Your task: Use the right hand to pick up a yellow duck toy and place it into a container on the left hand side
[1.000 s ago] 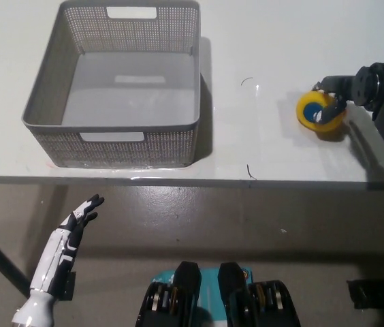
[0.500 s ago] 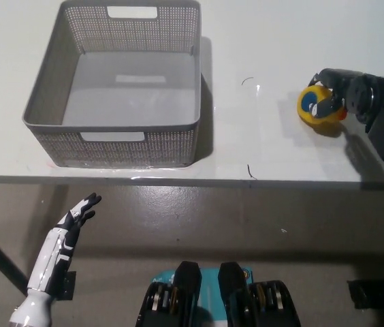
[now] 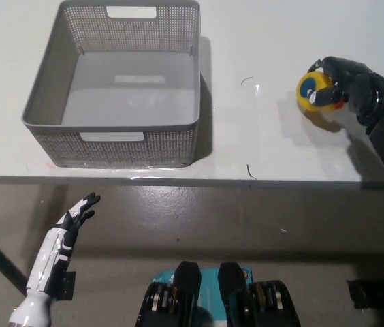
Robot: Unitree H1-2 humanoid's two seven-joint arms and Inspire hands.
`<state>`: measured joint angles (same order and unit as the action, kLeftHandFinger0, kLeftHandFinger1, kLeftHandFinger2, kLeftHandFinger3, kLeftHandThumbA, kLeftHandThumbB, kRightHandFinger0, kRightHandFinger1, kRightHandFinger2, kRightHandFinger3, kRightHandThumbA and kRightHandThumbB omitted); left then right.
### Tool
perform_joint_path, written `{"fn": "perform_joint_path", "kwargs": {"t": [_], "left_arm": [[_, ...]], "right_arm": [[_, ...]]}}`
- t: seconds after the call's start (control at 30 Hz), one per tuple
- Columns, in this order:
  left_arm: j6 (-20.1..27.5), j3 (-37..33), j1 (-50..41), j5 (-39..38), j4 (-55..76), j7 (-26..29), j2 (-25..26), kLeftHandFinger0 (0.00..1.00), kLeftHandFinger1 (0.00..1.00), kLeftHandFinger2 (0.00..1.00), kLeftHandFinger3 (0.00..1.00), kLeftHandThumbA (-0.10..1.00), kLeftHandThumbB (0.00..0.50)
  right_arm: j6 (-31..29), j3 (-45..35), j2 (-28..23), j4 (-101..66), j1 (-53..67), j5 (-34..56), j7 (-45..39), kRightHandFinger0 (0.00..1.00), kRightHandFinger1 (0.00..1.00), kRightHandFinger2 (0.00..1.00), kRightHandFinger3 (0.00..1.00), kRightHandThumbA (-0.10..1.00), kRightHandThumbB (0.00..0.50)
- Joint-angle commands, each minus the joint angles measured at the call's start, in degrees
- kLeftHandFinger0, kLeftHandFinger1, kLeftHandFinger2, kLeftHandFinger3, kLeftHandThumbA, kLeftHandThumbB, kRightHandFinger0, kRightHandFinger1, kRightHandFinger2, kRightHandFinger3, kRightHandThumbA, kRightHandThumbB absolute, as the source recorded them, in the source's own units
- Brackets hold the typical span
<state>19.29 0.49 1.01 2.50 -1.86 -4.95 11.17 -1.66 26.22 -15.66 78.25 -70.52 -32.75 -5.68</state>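
The yellow duck toy (image 3: 312,93), with a blue eye spot, is at the right of the white table (image 3: 260,143). My black right hand (image 3: 355,87) is closed around it from the right, and the duck looks lifted slightly, with a shadow beneath it. The grey mesh basket (image 3: 49,102) stands at the table's left with nothing inside. My white left hand (image 3: 76,216) rests low at the lower left, below the table edge, fingers apart and holding nothing.
The table's front edge runs across the middle of the view, with grey floor below. Two small dark marks (image 3: 248,170) lie on the table between basket and duck.
My right hand has wrapped tighter around the duck and raised it a little toward the far side. The left hand has barely moved.
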Motion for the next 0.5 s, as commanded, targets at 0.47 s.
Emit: {"fn": "perform_joint_path", "kwargs": {"t": [0.47], "left_arm": [[2.23,0.53,-0.29,0.23,1.15,0.05,0.77,1.00,1.00,1.00,1.00,1.00,0.500]], "right_arm": [[-3.57,-4.92,2.32,-10.37,-8.60,3.43,5.17,0.06,0.63,0.91,0.96,-0.10,0.202]]}}
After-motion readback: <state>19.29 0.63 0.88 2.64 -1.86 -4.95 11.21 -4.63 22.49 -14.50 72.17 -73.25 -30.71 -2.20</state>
